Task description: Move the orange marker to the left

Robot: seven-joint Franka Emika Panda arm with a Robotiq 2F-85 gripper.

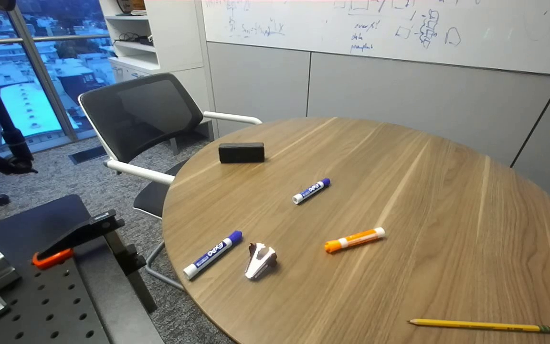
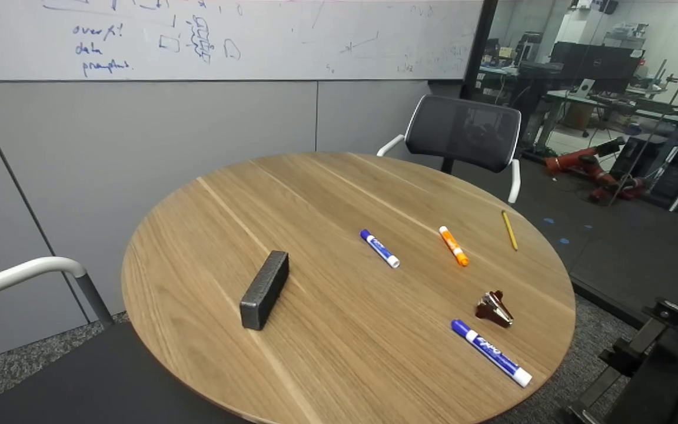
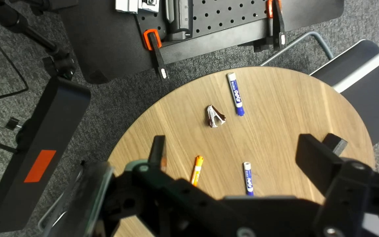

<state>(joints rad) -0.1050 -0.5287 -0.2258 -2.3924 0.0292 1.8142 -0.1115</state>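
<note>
The fingers point(image 3: 157, 151) stand wide apart and hold nothing; the wrist view shows the worktop point(image 3: 275, 128) through the gap. The orange marker point(image 3: 196, 170) appears within this gap, closer to the left finger, and lies on the worktop. In an exterior view it lies at a slant, right of the staple remover point(image 1: 260, 262) and to the near right of the far blue marker point(image 1: 312, 191). The near blue marker point(image 1: 213, 254) lies farther left, close to the worktop edge; the pencil point(image 1: 480, 326) lies to the near right of the orange marker.

The grasp appears not yet begun. An off-centre descent may let one finger touch first and roll the round barrel away. Closing without turning the fingers across the slant may twist or drop it. Wide-set fingers may also catch the far blue marker. If left is read from that exterior view, a low carry risks striking the staple remover.
</note>
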